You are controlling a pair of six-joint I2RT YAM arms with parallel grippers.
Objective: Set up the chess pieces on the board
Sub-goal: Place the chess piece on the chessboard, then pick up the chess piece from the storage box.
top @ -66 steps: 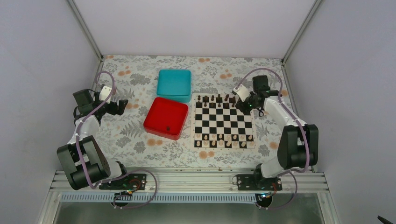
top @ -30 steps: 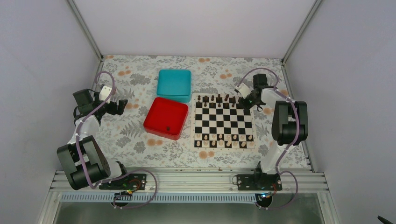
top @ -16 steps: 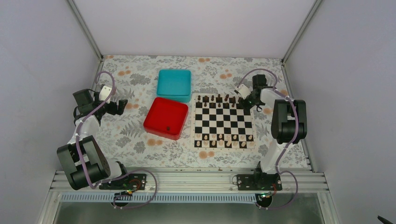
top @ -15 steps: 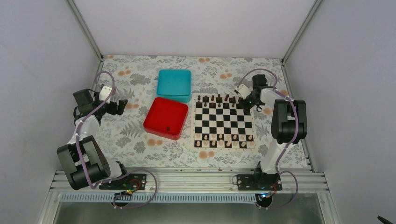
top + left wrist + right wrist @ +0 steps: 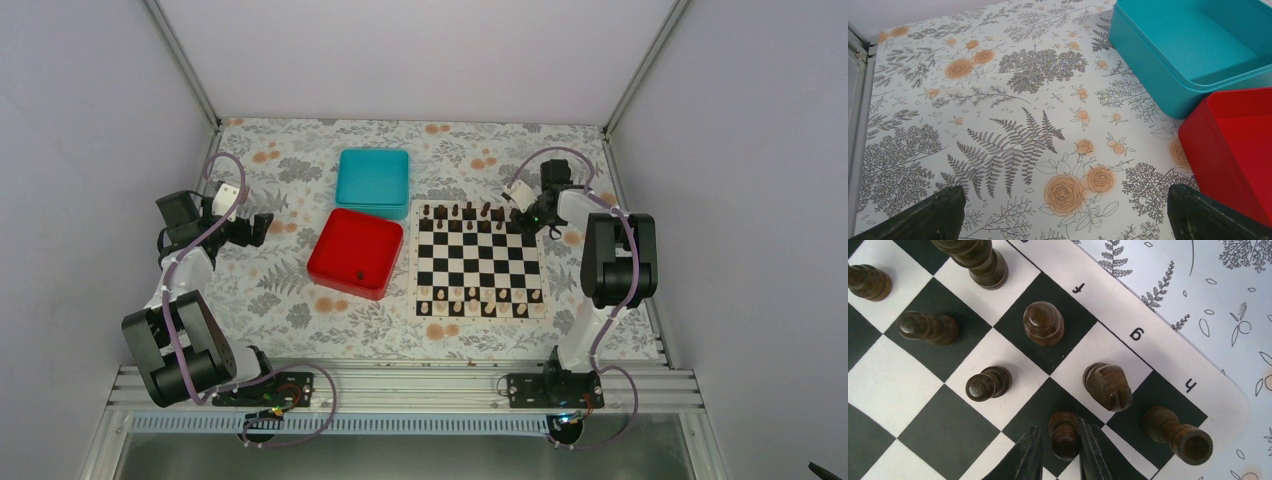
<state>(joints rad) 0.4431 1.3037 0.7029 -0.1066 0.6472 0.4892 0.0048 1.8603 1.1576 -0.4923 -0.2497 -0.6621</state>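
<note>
The chequered board (image 5: 478, 262) lies right of centre. Dark chess pieces (image 5: 462, 212) stand along its far rows. One dark piece (image 5: 359, 272) lies in the red tray (image 5: 340, 250). My right gripper (image 5: 527, 218) is at the board's far right corner. In the right wrist view its jaws (image 5: 1058, 426) straddle a dark pawn (image 5: 1064, 432) standing on a black square. The right finger touches it and a small gap shows at the left finger. A knight (image 5: 1108, 386) and a rook (image 5: 1175, 434) stand beside it. My left gripper (image 5: 262, 227) is open and empty over the cloth (image 5: 1063, 220).
A teal box (image 5: 373, 180) sits behind the red tray; both show in the left wrist view, the teal box (image 5: 1193, 50) and the red tray (image 5: 1238, 145). Pale pieces (image 5: 480, 308) fill the board's near rows. The floral cloth covers the table, with walls close by.
The right arm swung its gripper to the board's far right corner and is still moving slowly there. The left arm has not moved.
</note>
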